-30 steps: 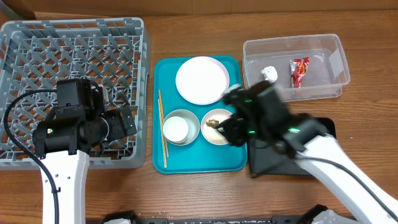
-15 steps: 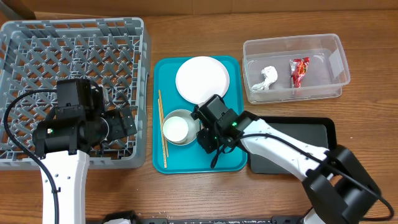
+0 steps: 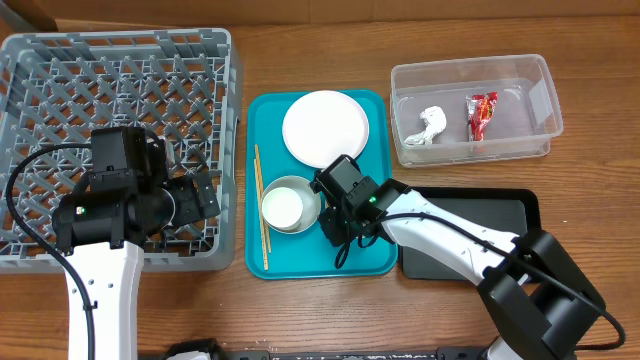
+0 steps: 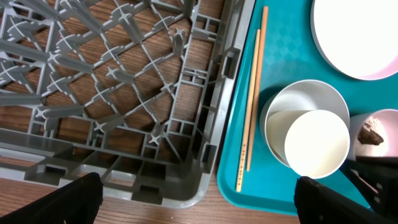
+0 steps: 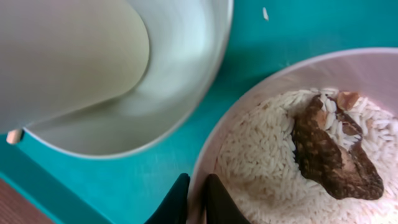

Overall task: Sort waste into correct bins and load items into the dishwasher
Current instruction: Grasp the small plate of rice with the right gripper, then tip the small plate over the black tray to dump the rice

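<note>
My right gripper (image 3: 343, 218) (image 5: 196, 200) is shut on the near rim of the pink bowl (image 5: 249, 112), which holds white rice (image 5: 261, 168) and the brown food lump (image 5: 333, 149). In the overhead view my arm hides most of that bowl. The pale grey bowl (image 3: 303, 190) with the white cup (image 3: 282, 207) inside sits beside it on the teal tray (image 3: 300, 262), along with the white plate (image 3: 325, 128) and the chopsticks (image 3: 260, 205). The clear tub (image 3: 520, 70) holds the tissue (image 3: 429, 126) and the red wrapper (image 3: 481, 113). My left gripper (image 4: 199, 208) is open over the dish rack's (image 3: 60, 60) near right corner.
The black tray (image 3: 500, 215) lies right of the teal tray, under my right arm. A loose rice grain (image 5: 265, 14) lies on the teal tray. In the left wrist view the rack wall (image 4: 214, 124) stands close to the teal tray's edge.
My right arm came down and closed on the pink bowl's rim. The tissue in the tub came into full view. The left arm has not moved.
</note>
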